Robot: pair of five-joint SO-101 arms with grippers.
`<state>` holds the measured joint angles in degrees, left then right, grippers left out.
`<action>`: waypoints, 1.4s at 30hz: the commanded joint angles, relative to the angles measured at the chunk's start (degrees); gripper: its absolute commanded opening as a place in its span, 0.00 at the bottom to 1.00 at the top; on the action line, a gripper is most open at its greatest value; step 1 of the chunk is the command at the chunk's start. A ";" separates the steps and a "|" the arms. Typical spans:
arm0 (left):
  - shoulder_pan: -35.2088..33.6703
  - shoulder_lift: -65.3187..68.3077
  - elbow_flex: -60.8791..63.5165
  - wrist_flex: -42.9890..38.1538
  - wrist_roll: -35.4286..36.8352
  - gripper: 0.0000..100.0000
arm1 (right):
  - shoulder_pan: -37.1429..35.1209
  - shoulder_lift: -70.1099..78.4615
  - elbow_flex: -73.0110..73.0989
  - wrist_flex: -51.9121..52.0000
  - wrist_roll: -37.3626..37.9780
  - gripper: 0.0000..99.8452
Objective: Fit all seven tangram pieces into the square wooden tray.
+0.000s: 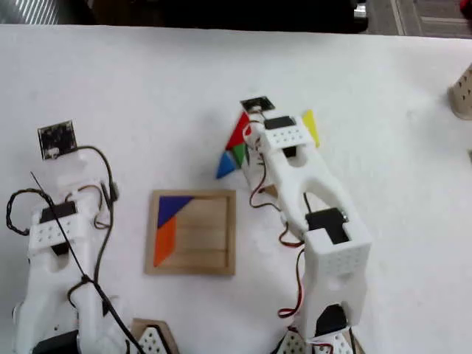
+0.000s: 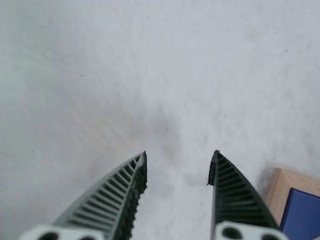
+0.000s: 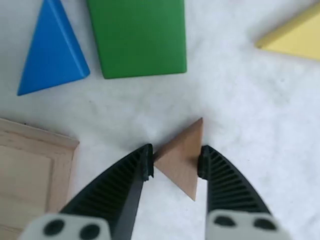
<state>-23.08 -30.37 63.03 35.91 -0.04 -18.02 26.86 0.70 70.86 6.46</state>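
The square wooden tray (image 1: 221, 254) lies between the two arms. It holds a dark blue triangle (image 1: 171, 207) and an orange piece (image 1: 164, 242) on its left side. Red (image 1: 237, 134), green (image 1: 239, 154), blue (image 1: 226, 167) and yellow (image 1: 311, 127) pieces lie past the tray around the right arm's head (image 1: 284, 136). My right gripper (image 3: 175, 162) is down on the table, shut on a small brown triangle (image 3: 182, 157), with the blue triangle (image 3: 52, 50), green piece (image 3: 137, 37) and yellow piece (image 3: 295, 35) beyond it. My left gripper (image 2: 177, 167) stands open over bare table, just left of the tray corner (image 2: 280, 187).
The tabletop is white, and its far edge runs along the top of the high view. A black square tag (image 1: 57, 139) sits on the left arm. A tan perforated object (image 1: 463, 92) stands at the right edge. Another wooden piece (image 1: 151, 332) lies at the near edge.
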 commanded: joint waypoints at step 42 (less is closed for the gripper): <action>-0.66 0.13 -2.81 -2.64 -0.44 0.21 | -27.56 -5.23 -3.87 6.99 7.38 0.14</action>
<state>-23.08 -30.37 63.03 34.95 -0.04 -45.01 21.49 -0.88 78.95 12.62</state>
